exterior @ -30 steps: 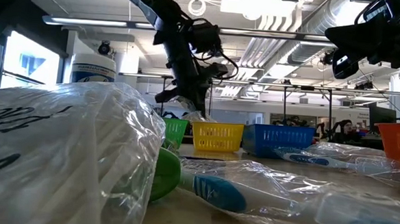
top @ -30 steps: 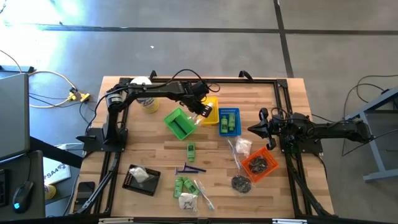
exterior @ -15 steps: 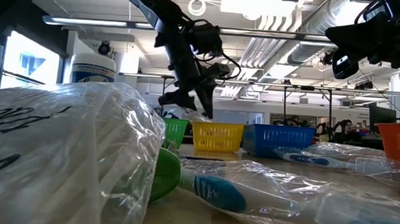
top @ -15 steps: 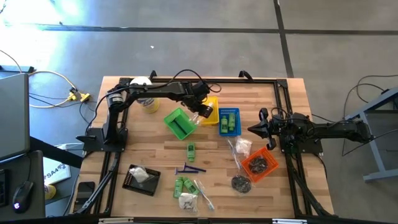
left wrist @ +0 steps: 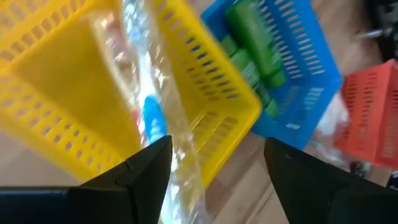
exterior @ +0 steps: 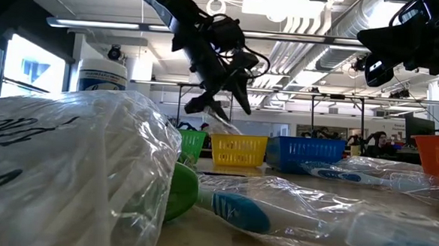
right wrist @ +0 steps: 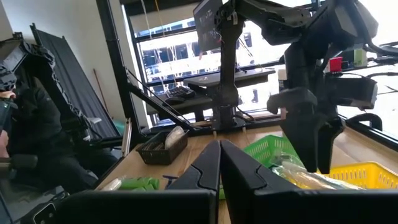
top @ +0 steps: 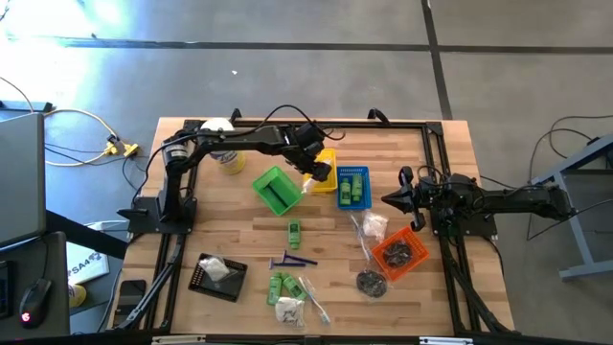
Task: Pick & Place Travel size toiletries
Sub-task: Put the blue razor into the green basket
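My left gripper hangs open above the yellow basket, also seen in the low view. A toothbrush in a clear wrapper lies slanted in the yellow basket, crossing its rim between my spread fingers. Green bottles lie in the blue basket. More toiletries lie loose on the table: a green bottle, green tubes, a wrapped toothbrush, a white packet and a dark round piece. My right gripper is shut and empty at the table's right. My left gripper is open with one finger right beside the wrapped toothbrush's lower end. I cannot tell whether it touches the wrapper. The toothbrush rests on the yellow basket, not in a hold.
A green basket stands left of the yellow one, an orange basket at the right, a black tray at the near left, and a white jar at the far left. A black frame edges the table.
My left gripper has risen above the yellow basket, moved slightly toward the table's right, and opened, letting go of the wrapped toothbrush, which now rests in the yellow basket.
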You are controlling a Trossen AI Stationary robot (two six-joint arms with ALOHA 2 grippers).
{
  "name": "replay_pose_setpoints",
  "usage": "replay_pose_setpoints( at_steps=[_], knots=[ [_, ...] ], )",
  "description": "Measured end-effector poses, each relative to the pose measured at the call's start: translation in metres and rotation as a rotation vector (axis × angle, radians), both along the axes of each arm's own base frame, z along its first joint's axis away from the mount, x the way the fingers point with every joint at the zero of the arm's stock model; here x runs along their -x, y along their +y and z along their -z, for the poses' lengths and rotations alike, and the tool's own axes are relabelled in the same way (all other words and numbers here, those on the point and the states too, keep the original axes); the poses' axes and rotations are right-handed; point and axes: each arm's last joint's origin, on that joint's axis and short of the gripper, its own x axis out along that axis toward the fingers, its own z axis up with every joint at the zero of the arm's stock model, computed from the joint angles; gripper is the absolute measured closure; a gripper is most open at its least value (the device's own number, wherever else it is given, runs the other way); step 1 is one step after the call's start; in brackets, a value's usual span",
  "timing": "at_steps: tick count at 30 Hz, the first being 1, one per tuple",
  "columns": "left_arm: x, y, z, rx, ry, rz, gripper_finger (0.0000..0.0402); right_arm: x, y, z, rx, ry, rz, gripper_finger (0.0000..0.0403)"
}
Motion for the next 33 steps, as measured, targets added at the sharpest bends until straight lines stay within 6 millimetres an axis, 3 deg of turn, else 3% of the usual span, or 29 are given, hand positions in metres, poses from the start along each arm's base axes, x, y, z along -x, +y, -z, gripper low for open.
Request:
replay_pose_setpoints(
  at_steps=[6,11,17,22,26,30,33],
  knots=[
    [0.010,0.000,-0.022,-0.045,-0.041,0.020,0.0153,0.000,0.000,0.000,0.000,0.001,-0.001,0.0399],
    [0.039,-0.013,-0.081,-0.164,-0.028,0.094,0.0153,0.000,0.000,0.001,0.002,0.010,-0.006,0.0399],
    [0.103,-0.060,-0.155,-0.417,-0.014,0.094,0.0162,0.000,0.001,0.001,0.005,0.007,-0.019,0.0399],
    [0.165,-0.114,-0.198,-0.657,-0.109,0.121,0.0215,0.000,0.001,0.002,0.008,0.016,-0.017,0.0399],
    [0.204,-0.148,-0.194,-0.766,-0.205,0.247,0.0292,0.000,0.000,0.002,0.008,0.019,-0.015,0.0399],
    [0.232,-0.163,-0.163,-0.718,-0.248,0.303,0.0383,-0.001,0.000,0.002,0.006,0.020,0.002,0.0399],
    [0.247,-0.163,-0.138,-0.640,-0.247,0.215,0.0390,-0.001,0.000,0.002,0.005,0.021,0.011,0.0399]
  ],
)
